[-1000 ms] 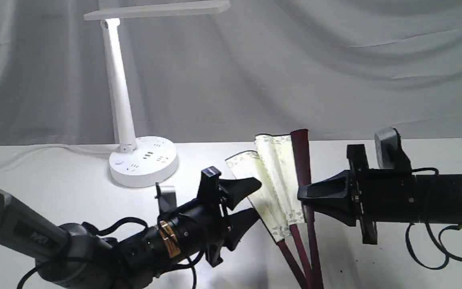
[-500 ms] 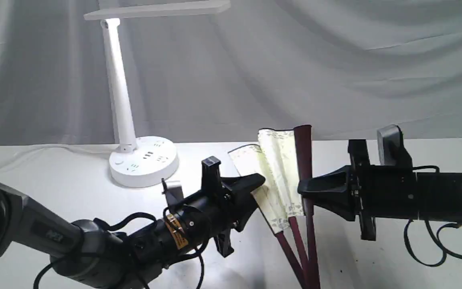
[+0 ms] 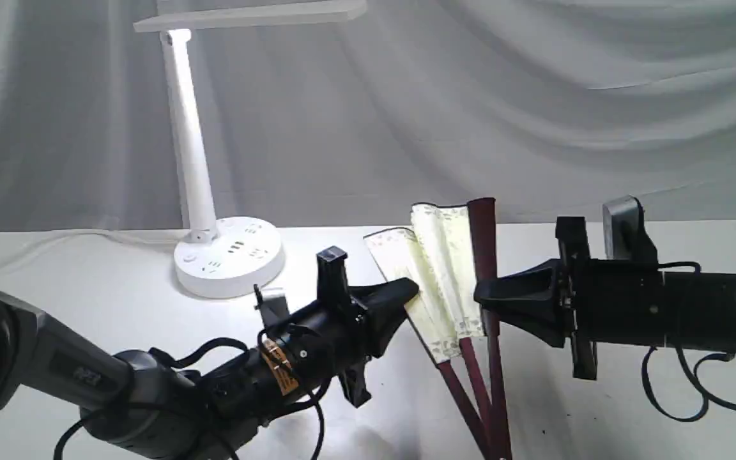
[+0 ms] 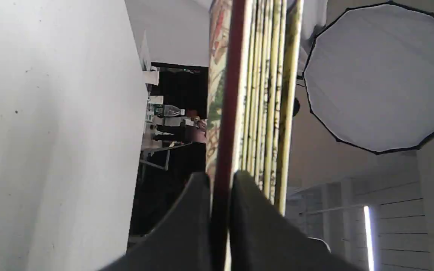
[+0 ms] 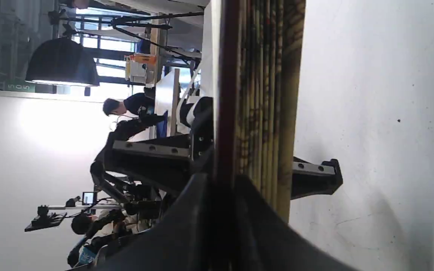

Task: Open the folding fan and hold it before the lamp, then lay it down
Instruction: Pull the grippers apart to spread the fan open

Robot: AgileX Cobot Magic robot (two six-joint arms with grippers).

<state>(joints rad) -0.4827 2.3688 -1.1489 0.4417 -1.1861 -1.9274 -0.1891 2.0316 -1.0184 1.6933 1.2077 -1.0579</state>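
Now | fan: cream pleated paper folding fan with reddish-brown ribs (image 3: 443,275), partly spread, right of white slim-stemmed desk lamp (image 3: 190,147), over white counter (image 3: 87,281) | left gripper (image 3: 408,292): jaws clamped on one outer rib | right gripper (image 3: 480,298): jaws clamped on the other | why: opposed grips likely pull the leaf open

One fan (image 3: 446,275), one lamp (image 3: 190,153), apparently two claws (image 3: 410,292) (image 3: 479,299)
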